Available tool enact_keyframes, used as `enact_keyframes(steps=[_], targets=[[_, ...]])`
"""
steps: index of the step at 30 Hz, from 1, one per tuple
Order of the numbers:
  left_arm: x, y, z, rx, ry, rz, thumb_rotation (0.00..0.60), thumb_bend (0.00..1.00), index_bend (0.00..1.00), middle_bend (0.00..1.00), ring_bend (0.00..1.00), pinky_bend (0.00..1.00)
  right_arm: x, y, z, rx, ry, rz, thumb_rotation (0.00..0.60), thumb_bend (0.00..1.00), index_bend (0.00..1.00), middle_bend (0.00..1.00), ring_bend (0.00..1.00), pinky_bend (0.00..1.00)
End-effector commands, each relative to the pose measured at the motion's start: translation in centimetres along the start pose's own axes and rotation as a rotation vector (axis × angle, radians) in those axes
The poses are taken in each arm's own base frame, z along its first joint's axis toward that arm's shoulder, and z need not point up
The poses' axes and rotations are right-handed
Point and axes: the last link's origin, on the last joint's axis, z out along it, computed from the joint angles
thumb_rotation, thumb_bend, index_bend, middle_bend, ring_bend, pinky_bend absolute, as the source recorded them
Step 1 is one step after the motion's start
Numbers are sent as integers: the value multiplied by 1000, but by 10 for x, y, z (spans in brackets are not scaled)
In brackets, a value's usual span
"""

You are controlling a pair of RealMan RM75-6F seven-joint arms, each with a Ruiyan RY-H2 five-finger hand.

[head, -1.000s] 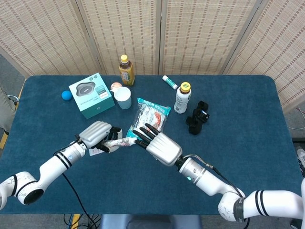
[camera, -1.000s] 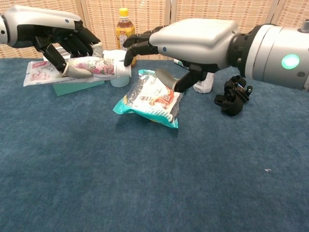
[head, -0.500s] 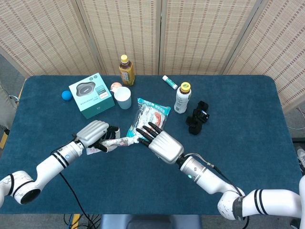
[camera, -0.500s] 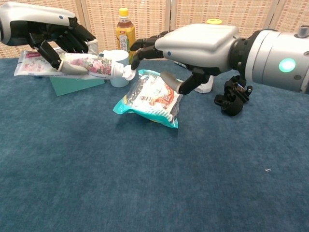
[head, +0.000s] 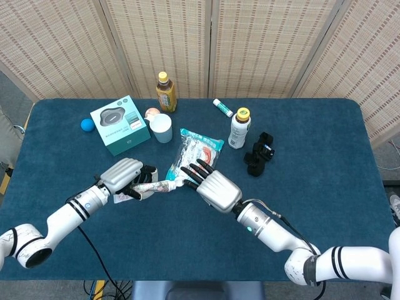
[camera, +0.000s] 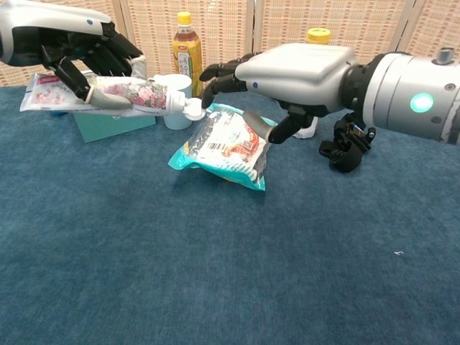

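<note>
My left hand grips a floral tube and holds it level above the table, with its white cap pointing right. My right hand hovers just right of the cap. Its fingers are spread and reach toward the cap, and its thumb hangs below. I cannot tell whether the fingertips touch the cap. Under my right hand's fingers lies a teal-edged snack packet.
A white cup, a teal box and a tea bottle stand behind. A yellow-capped white bottle, a black object, a blue ball and a small white stick are further out.
The tube has shifted a little to the left, and its cap has been flipped open. The right hand has drifted slightly back and to the right, fingers now beside the cap.
</note>
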Motion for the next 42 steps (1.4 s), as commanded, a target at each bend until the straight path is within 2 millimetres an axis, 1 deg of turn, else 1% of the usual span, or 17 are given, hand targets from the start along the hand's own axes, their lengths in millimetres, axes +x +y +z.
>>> enact_keyframes(steps=[1, 12, 18, 23, 31, 33, 36, 42], targets=[[0, 1, -1, -4, -3, -2, 600, 446, 670, 717, 608, 585, -1, 0, 2, 2, 0, 1, 600, 640, 210, 17, 0, 0], [-1, 5, -2, -15, -17, -30, 600, 446, 669, 717, 608, 590, -3, 1, 4, 6, -1, 9, 600, 642, 210, 17, 0, 0], [-1, -3, -3, 9, -21, -12, 600, 446, 667, 717, 608, 590, 3, 5, -5, 2, 24, 25, 600, 642, 210, 17, 0, 0], [-5, -17, -7, 42, -22, -16, 600, 445, 664, 715, 598, 589, 15, 15, -24, -15, 57, 55, 600, 642, 210, 17, 0, 0], [-32, -48, -18, 104, -66, -24, 600, 445, 653, 691, 573, 579, 30, 32, -65, -60, 123, 80, 600, 640, 210, 17, 0, 0], [-38, -55, -19, 112, -70, -31, 600, 446, 651, 681, 562, 556, 33, 36, -75, -73, 134, 71, 600, 640, 210, 17, 0, 0], [-47, -64, -22, 121, -80, -33, 600, 445, 645, 665, 540, 528, 33, 41, -88, -93, 127, 60, 600, 640, 210, 17, 0, 0], [-65, -79, -21, 138, -96, -56, 600, 445, 642, 632, 489, 461, 25, 53, -108, -144, 62, 49, 600, 639, 210, 17, 0, 0]])
